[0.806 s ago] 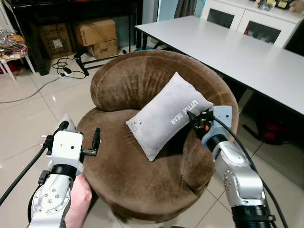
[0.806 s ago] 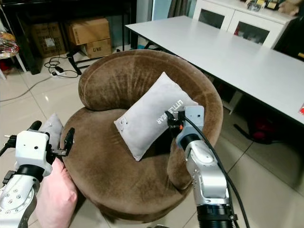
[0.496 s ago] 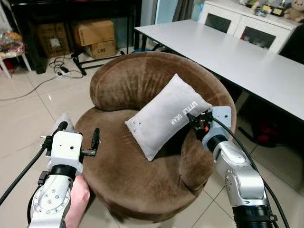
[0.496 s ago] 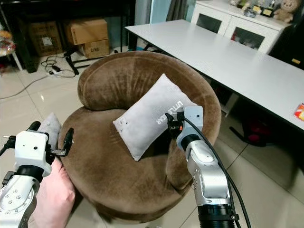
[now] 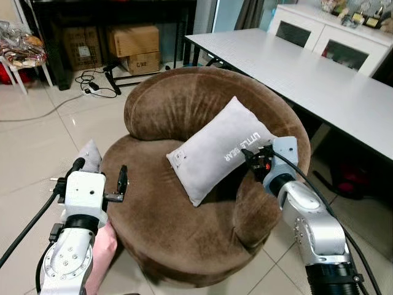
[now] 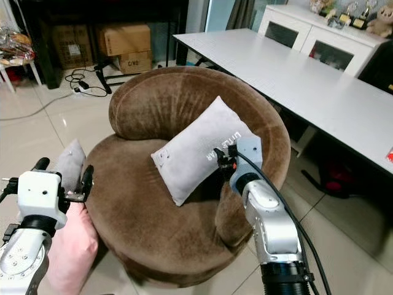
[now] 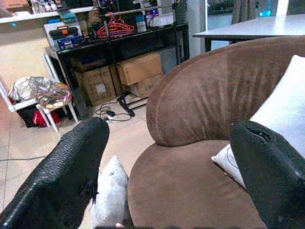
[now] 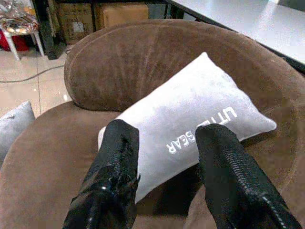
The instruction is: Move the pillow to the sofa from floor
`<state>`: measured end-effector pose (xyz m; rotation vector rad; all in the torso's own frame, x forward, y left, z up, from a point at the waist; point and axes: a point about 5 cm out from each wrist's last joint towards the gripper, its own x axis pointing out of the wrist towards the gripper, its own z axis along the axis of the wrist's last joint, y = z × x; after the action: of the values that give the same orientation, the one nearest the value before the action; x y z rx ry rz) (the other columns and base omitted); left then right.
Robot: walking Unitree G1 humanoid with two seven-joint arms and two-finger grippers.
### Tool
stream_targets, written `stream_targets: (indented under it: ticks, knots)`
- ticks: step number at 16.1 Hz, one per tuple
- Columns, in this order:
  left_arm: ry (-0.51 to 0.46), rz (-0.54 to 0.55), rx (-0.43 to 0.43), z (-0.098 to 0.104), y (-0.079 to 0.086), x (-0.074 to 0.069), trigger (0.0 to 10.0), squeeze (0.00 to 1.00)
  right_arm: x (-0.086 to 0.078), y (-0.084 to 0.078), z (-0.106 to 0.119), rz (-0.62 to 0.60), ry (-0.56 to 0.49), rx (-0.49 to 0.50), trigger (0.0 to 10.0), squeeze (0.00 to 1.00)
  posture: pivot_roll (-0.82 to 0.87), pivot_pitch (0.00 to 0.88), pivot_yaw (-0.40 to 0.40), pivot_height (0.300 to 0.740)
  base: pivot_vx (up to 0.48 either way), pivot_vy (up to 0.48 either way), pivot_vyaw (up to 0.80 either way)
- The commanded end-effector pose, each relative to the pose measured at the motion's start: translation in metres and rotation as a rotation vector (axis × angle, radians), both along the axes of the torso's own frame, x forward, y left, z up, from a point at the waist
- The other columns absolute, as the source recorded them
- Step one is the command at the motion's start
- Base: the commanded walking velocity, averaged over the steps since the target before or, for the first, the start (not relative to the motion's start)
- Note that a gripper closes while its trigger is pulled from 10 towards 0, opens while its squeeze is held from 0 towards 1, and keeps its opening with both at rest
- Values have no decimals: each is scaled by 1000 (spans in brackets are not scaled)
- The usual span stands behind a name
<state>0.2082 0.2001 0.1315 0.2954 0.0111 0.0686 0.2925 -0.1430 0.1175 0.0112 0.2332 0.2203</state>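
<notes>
The grey pillow [image 5: 221,150] already lies propped against the sofa [image 5: 159,104] backrest near its right edge, so the right end effector [image 8: 167,176] hovers just beside it released, and the left end effector [image 7: 171,167] is likewise spread.

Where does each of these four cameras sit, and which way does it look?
Left eye: head, looking down at the brown sofa; both silver arms show.
Right eye: beside it, same scene.
Left wrist: along the open left tool toward the sofa.
Right wrist: along the open right tool at the grey pillow.
All share the sofa.
</notes>
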Motion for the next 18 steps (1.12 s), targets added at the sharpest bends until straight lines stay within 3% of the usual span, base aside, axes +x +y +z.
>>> stream_targets:
  ticks: [1, 7, 16, 18]
  knots:
    - [-10, -7, -2, 1, -3, 1, 10000, 0, 3, -2, 5, 6, -11, -10, 10000, 0, 38, 0, -142, 740, -296, 0, 0]
    - [-12, 2, -7, -1, -3, 1, 10000, 0, 3, -2, 5, 11, -4, -18, 10000, 0, 38, 0, -148, 740, -307, 0, 0]
    - [-23, 25, -7, 0, 0, 2, 10000, 0, 4, 1, 4, 41, -5, -55, 10000, 0, 43, 0, -156, 740, 0, 0, 0]
    - [-24, 30, -12, 0, 0, 2, 10000, 0, 4, 0, 4, 47, -4, -63, 10000, 0, 45, 0, -161, 740, 0, 326, 0]
